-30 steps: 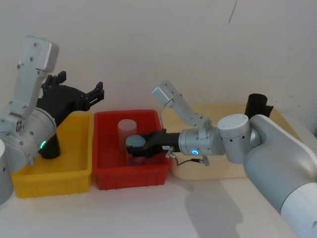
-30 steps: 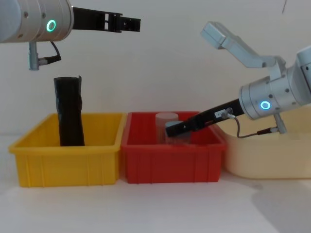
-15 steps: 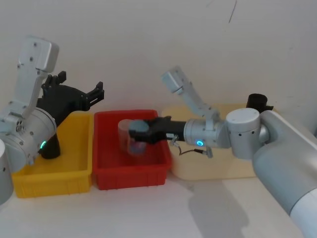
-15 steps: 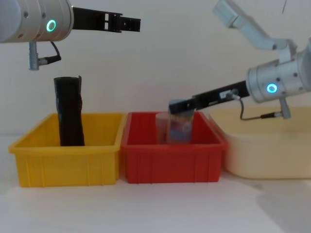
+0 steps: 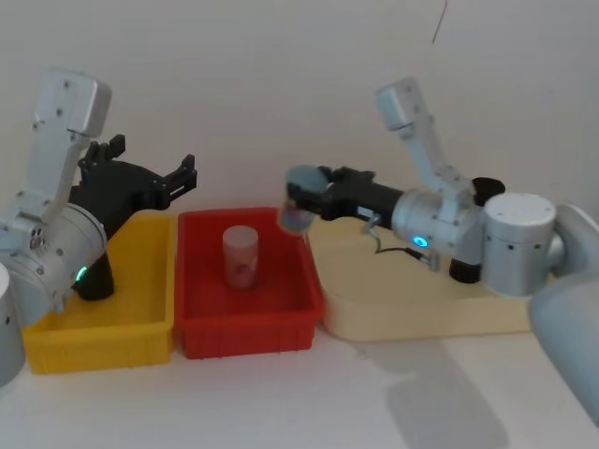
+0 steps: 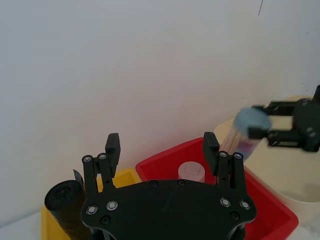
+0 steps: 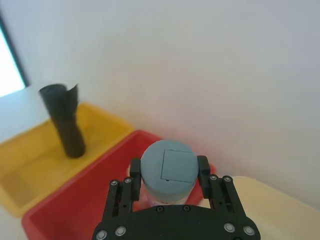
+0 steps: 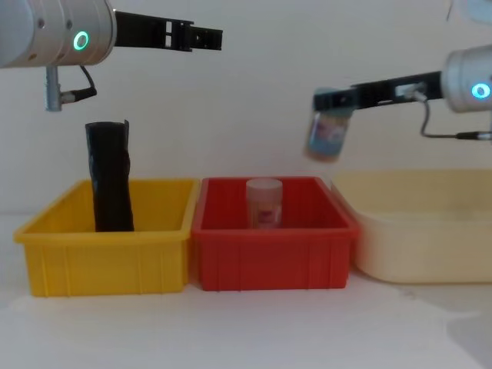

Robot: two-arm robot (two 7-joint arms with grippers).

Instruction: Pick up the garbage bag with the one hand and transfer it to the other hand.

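1. One big change: the right gripper (image 8: 332,98) has lifted a grey-lidded jar (image 8: 326,135) clear out of the red bin (image 8: 273,250), where a second ago it was down among the bin's contents. Now the jar hangs high, over the seam between the red bin and the cream tub (image 8: 423,254), fingers clamped on its lid.
2. One pale jar (image 8: 264,202) stays standing in the red bin.
3. Meanwhile the garbage bag (image 8: 109,177) hasn't budged: upright at the far left of the yellow bin (image 8: 100,254), untouched.
4. The left gripper (image 8: 192,35) still hovers high above the yellow bin, fingers spread apart, nothing between them.
5. My read: the bag handover hasn't begun. The right arm is busy with a jar, so the left must descend on the bag first.
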